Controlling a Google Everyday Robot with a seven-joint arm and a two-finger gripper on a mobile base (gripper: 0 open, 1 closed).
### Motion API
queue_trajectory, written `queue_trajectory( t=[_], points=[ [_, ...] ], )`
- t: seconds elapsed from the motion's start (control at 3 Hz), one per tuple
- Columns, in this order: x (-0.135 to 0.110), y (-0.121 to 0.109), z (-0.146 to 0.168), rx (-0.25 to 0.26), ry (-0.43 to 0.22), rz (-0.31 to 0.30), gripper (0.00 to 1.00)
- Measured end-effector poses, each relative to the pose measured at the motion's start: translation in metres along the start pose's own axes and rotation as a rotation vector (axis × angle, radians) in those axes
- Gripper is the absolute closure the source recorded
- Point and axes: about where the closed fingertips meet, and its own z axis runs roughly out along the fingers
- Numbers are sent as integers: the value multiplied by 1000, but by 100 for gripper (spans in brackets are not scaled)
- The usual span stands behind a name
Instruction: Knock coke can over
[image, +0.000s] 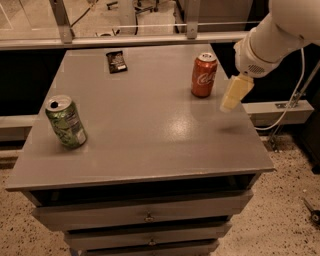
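**Over the table's right side: gripper beside a standing can**

Above the right part of the table (150, 135), the gripper (236, 94) hangs in the air as one pale yellowish block, pointing down and a little to the left. Whether it is spread or closed cannot be told from this view, and it holds nothing. It sits at the end of a thick white arm (277, 37) that comes in from the upper right corner. A thin pale cable (295, 97) curves down behind the arm towards the floor.

Just left of the gripper, near it but apart from it, the coke can (204, 75) stands upright on the table's far right part, its silver top showing and the white script facing the camera.

Farther off, a small black packet (116, 61) lies flat near the table's back edge, left of the coke can. Well apart from both, near the front left corner, a green can (66, 121) with a dented body stands leaning slightly, its opened top turned up.

Below the grey tabletop are stacked drawers (145, 216) with small knobs, and the unit stands on a speckled floor (280, 210).
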Motion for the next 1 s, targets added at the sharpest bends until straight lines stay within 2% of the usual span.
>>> queue_trajectory(
  t=[0.33,0.67,1.0],
  points=[
    [-4,-39,36,46,-75,74,0],
    [-26,-47,66,-36,-223,147,0],
    [-42,-36,76,-137,-321,191,0]
  ],
)
